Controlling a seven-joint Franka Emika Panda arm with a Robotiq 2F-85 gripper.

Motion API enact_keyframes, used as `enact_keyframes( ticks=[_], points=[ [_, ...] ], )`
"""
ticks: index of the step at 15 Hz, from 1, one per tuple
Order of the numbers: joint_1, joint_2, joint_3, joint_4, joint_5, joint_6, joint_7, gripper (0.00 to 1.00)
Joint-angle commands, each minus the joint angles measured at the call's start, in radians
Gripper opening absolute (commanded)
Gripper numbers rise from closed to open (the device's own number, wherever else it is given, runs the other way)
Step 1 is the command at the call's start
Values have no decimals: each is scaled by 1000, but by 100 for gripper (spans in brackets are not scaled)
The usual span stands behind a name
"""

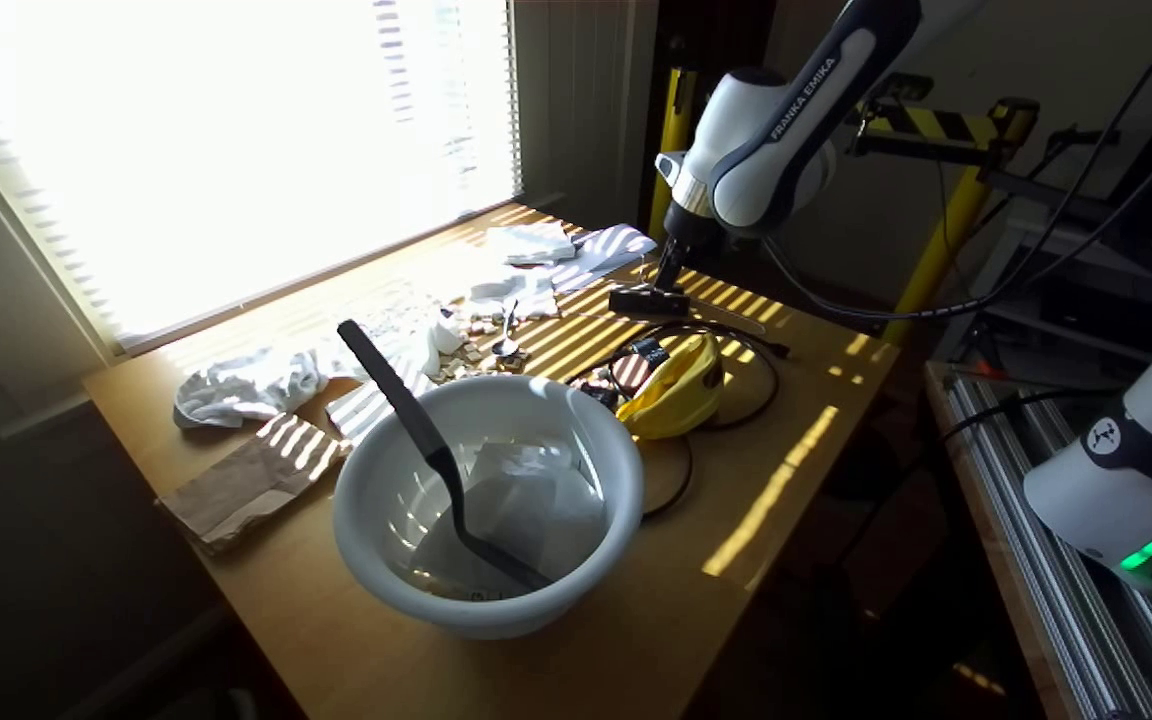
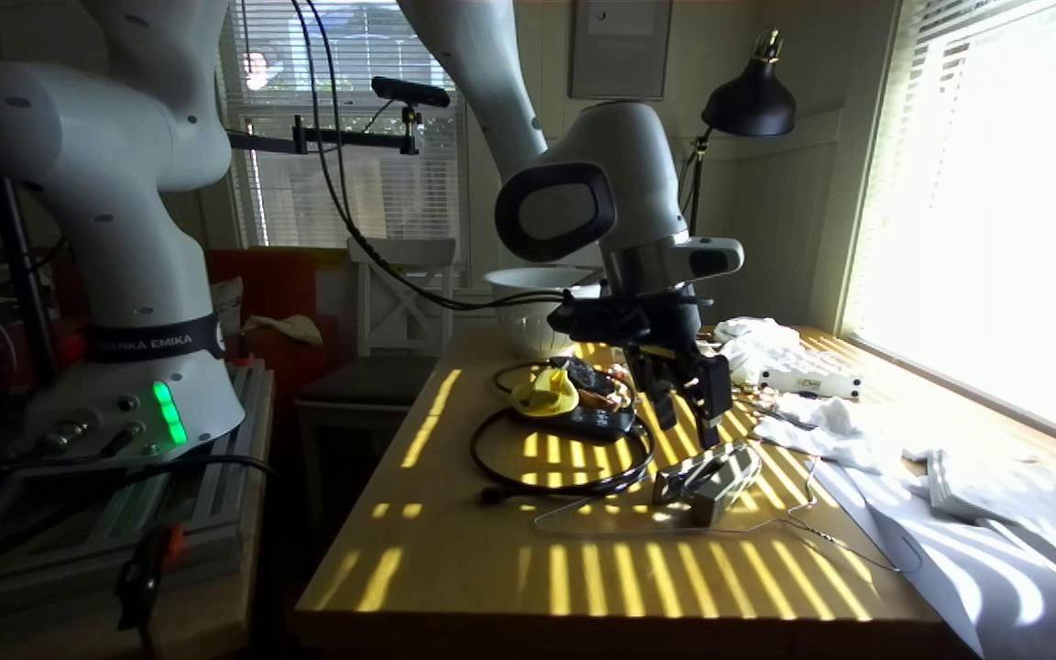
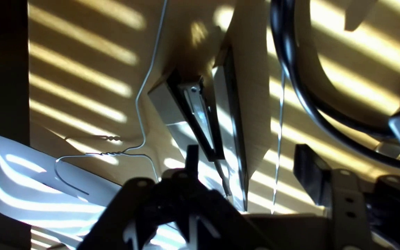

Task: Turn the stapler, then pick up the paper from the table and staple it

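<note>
Black jointed fingers (image 3: 313,175) stand wide, holding nothing; beneath them the grey-and-black metal stapler (image 3: 201,114) lies gaping on its side, probably for easier stapling.

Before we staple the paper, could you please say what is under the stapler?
The stapler rests on the table, with thin wire on both sides; whatever its body covers cannot be seen.

You have a light-brown table (image 2: 455,573), barred with bright yellow stripes. At one corner your paper (image 2: 936,550) is whitish grey with curving bright bands. Your gripper (image 2: 687,432) is black; the stapler (image 2: 728,486) is silver-grey edged in black. Near the table's edges, the cloths (image 1: 251,385) show white and the napkin (image 1: 251,482) brown, light-barred at one end. The bowl (image 1: 496,618) is white, its utensil (image 1: 444,465) black, the pouch-like object (image 1: 671,395) yellow.
</note>
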Motion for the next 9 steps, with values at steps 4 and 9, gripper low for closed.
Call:
enact_keyframes(
  ticks=[4,9],
  points=[
    [-57,-20,29,-1,33,-110,-23,100],
    [-59,-10,23,7,55,-172,-31,97]
  ],
)
